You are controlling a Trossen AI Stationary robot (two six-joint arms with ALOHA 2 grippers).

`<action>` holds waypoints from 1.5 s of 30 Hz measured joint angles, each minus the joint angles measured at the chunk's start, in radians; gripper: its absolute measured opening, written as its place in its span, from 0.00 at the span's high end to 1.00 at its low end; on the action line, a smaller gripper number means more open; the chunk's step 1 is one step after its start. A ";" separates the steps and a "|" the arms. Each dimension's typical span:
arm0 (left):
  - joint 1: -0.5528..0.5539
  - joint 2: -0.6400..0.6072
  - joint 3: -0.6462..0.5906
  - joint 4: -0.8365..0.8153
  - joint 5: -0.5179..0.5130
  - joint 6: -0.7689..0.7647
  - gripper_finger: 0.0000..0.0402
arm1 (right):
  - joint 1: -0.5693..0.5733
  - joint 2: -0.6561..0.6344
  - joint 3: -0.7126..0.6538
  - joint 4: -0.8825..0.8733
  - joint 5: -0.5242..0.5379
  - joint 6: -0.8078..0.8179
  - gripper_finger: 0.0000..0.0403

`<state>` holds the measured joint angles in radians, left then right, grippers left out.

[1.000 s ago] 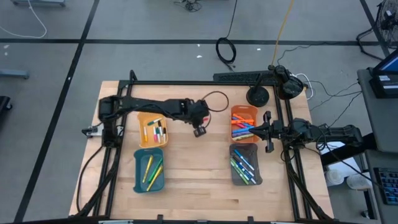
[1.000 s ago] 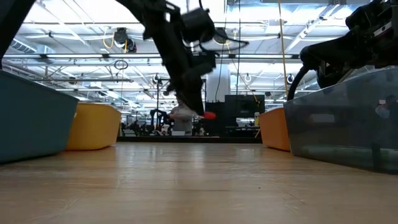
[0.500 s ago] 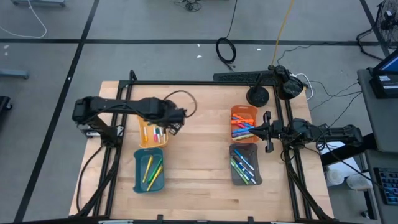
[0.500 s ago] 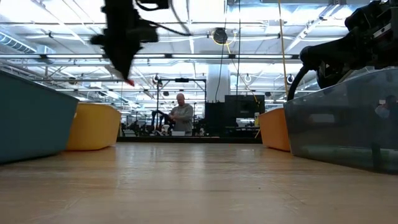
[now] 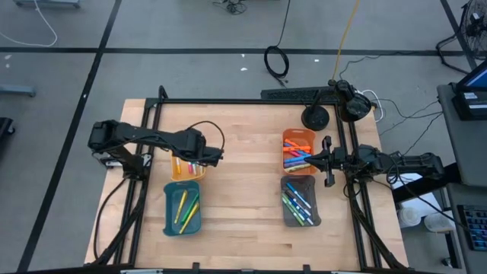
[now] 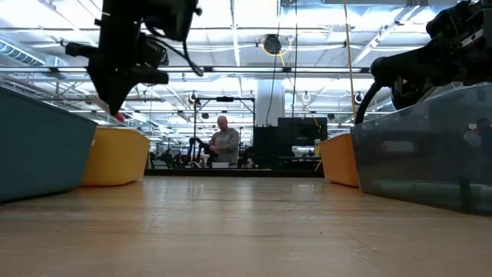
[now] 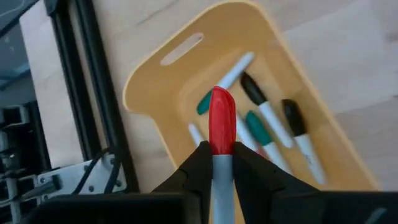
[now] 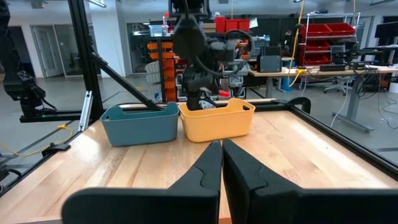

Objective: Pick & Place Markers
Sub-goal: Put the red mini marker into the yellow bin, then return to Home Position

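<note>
My left gripper (image 5: 201, 158) hangs over the yellow tray (image 5: 176, 172), shut on a white marker with a red cap (image 7: 221, 121). In the low view the left gripper (image 6: 115, 104) stands above the yellow tray's wall (image 6: 115, 158), red tip (image 6: 119, 116) pointing down. Several markers with green and black caps (image 7: 267, 118) lie on the yellow tray's floor. More markers lie in the teal tray (image 5: 183, 208), orange tray (image 5: 298, 151) and grey tray (image 5: 300, 202). My right gripper (image 5: 327, 162) waits shut at the table's right edge, by the orange tray. My left gripper pinches the marker's white body (image 7: 221, 169) between its two fingers, just behind the red cap. The fingers lie along the marker, slanting down from above. The marker is lifted clear over the yellow tray, cap end sticking out past the fingertips.
A black frame rail (image 5: 251, 101) runs along the table's far edge, with side rails (image 5: 352, 183) left and right. The bare wooden middle of the table (image 5: 240, 190) lies between the two pairs of trays. A person (image 6: 224, 146) stands in the room far behind.
My left gripper has swung from the table's middle toward the left edge, carrying the red-capped marker, and now hangs over the yellow tray, a little higher than before. It has stayed shut on the marker.
</note>
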<state>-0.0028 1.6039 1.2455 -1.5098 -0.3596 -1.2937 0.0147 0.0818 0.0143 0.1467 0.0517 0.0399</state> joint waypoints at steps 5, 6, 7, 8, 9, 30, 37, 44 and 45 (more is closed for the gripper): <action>0.019 0.000 -0.036 -0.006 0.045 -0.044 0.72 | 0.000 0.000 0.000 0.000 0.000 0.000 0.99; 0.021 0.000 -0.036 -0.003 0.047 -0.044 0.70 | 0.000 0.000 0.000 0.000 0.000 0.000 0.99; 0.023 0.000 -0.036 -0.002 0.051 -0.042 0.67 | 0.000 0.000 0.000 0.000 0.000 0.000 0.99; 0.023 0.000 -0.036 0.003 0.052 -0.036 0.65 | 0.000 0.000 0.000 0.000 0.000 0.000 0.99; 0.023 0.000 -0.036 0.012 0.052 -0.030 0.63 | 0.000 0.000 0.000 0.000 0.000 0.000 0.99; -0.098 -0.059 -0.036 0.699 0.335 1.275 0.48 | 0.000 0.000 0.000 0.000 0.000 0.000 0.99; -0.047 -0.301 -0.166 1.140 0.662 1.625 0.48 | 0.000 0.000 0.000 0.003 0.000 0.000 0.99; 0.084 -0.620 -0.501 1.384 0.767 1.488 0.48 | 0.000 0.000 0.000 0.000 0.000 0.000 0.99; 0.095 -0.670 -0.554 1.446 0.759 1.473 0.48 | 0.000 0.001 0.000 0.004 0.000 0.000 0.99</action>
<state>0.0919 0.9343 0.6917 -0.0642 0.3991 0.1794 0.0150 0.0824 0.0141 0.1504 0.0517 0.0401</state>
